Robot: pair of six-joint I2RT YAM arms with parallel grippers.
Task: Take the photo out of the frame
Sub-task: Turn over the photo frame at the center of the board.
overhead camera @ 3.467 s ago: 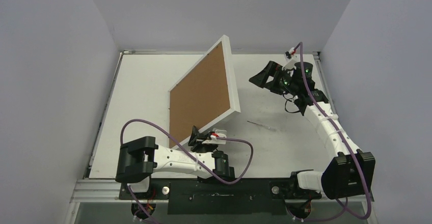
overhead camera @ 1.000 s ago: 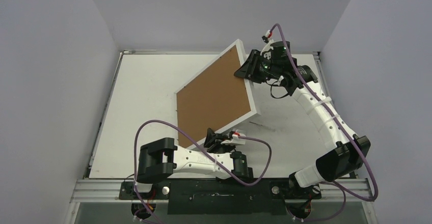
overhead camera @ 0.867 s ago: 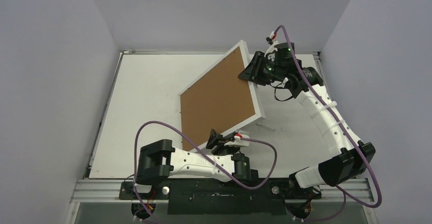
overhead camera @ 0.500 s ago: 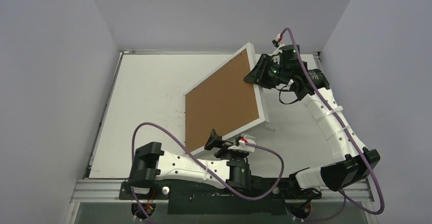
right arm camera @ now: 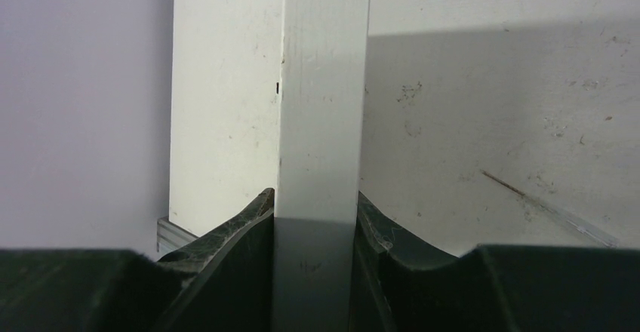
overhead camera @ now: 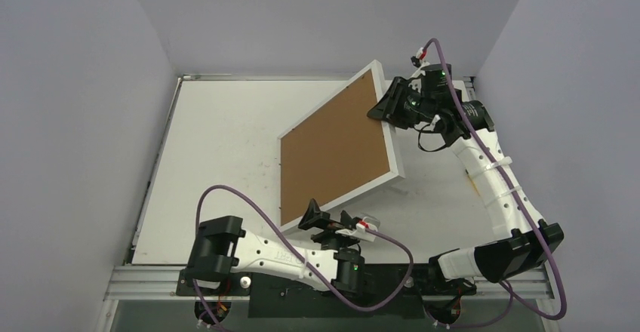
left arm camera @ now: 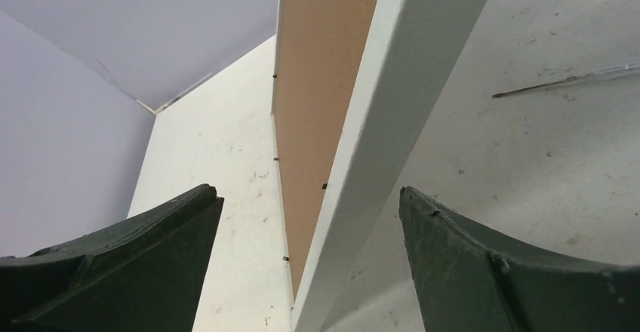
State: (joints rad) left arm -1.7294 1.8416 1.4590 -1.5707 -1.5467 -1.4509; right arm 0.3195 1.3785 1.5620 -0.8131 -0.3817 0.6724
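Frame (overhead camera: 340,151) hangs tilted over the tabletop (overhead camera: 219,136), brown back toward the top camera, its white right edge clamped in the right pincer (overhead camera: 383,111). The left pincer (overhead camera: 326,220) gapes wide astride the near edge, not touching it.

1. Top external: from high at 6 o'clock we face 12 and downward, far enough for the whole table (overhead camera: 219,136).
2. Left wrist: close, low at the 6 o'clock edge of the frame (left arm camera: 377,143), facing 12.
3. Right wrist: closer still, at its 2 o'clock edge, facing 9.
4. We see the frame in all three.
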